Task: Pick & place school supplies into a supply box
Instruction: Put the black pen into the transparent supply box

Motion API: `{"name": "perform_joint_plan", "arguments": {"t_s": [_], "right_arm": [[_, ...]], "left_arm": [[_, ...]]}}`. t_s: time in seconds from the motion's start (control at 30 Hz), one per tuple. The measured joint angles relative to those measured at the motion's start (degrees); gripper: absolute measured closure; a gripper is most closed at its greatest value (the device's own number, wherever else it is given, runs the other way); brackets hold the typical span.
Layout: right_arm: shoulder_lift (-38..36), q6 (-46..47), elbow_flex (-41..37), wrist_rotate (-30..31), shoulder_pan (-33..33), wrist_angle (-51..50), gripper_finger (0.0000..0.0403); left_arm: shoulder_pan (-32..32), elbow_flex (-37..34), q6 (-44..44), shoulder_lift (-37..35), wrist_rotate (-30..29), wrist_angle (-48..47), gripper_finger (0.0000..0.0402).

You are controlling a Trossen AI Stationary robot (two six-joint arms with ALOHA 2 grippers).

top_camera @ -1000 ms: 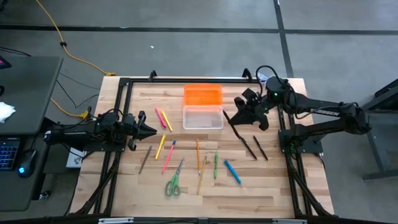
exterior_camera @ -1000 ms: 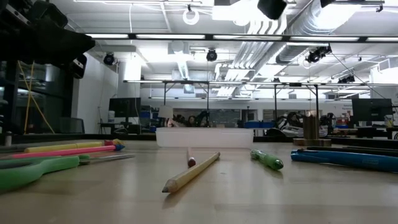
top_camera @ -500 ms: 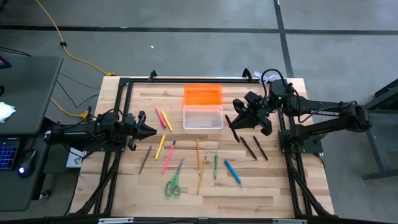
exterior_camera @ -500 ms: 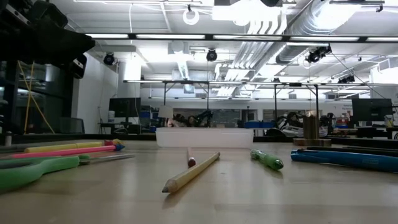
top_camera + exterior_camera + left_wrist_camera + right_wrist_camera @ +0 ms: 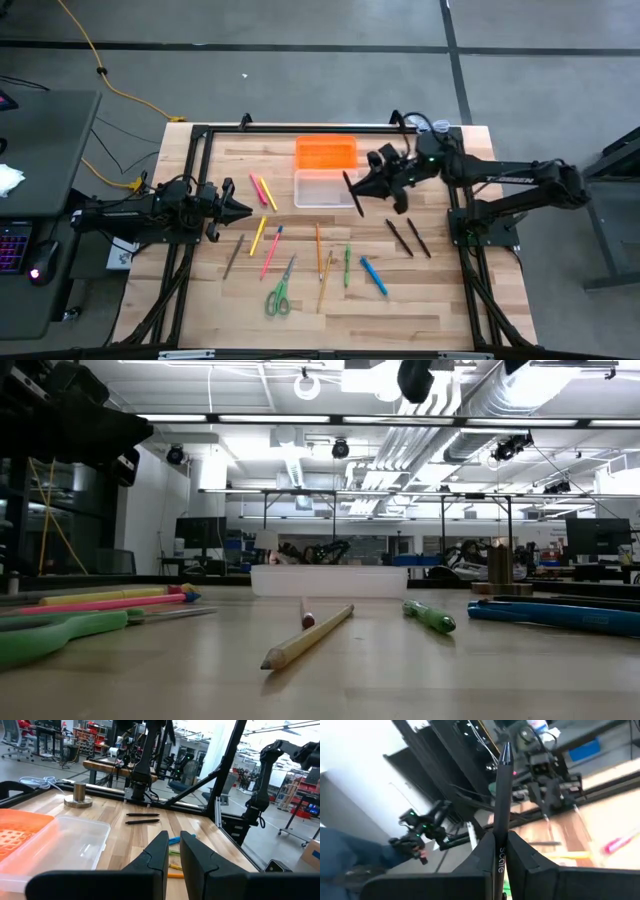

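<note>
Wooden table [image 5: 430,290] strewn with pens: the right tool [image 5: 352,187], pinching a dark pen [image 5: 501,815], hangs by the clear box [image 5: 325,188], next needing to release over it, while the left tool [image 5: 243,208], slightly open, waits at the table's left.

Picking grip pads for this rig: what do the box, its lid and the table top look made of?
Box: clear, smooth plastic by the look; the wood shows through its walls. Lid: opaque orange, probably plastic, with a grid pattern in the left wrist view. Table top: pale wood in jointed strips with visible grain, matte finish.
</note>
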Motion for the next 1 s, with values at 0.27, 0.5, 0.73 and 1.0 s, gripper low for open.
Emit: {"name": "perform_joint_plan", "arguments": {"t_s": [0.27, 0.5, 0.73, 1.0], "right_arm": [[5.5, -4.3, 0.0, 4.3, 0.0, 0.0, 0.0396], [7.4, -7.0, 0.0, 8.8, 0.0, 0.0, 0.0391], [7.5, -9.7, 1.3, 11.1, 0.0, -1.2, 0.0395], [8.3, -19.7, 14.1, 16.7, 0.0, -19.5, 0.0395]], "left_arm": [[0.0, 0.0, 0.0, 0.0, 0.1, 0.0, 0.0325], [0.0, 0.0, 0.0, 0.0, 0.1, 0.0, 0.0325], [0.0, 0.0, 0.0, 0.0, 0.2, 0.0, 0.0325], [0.0, 0.0, 0.0, 0.0, 0.4, 0.0, 0.0325]]}}
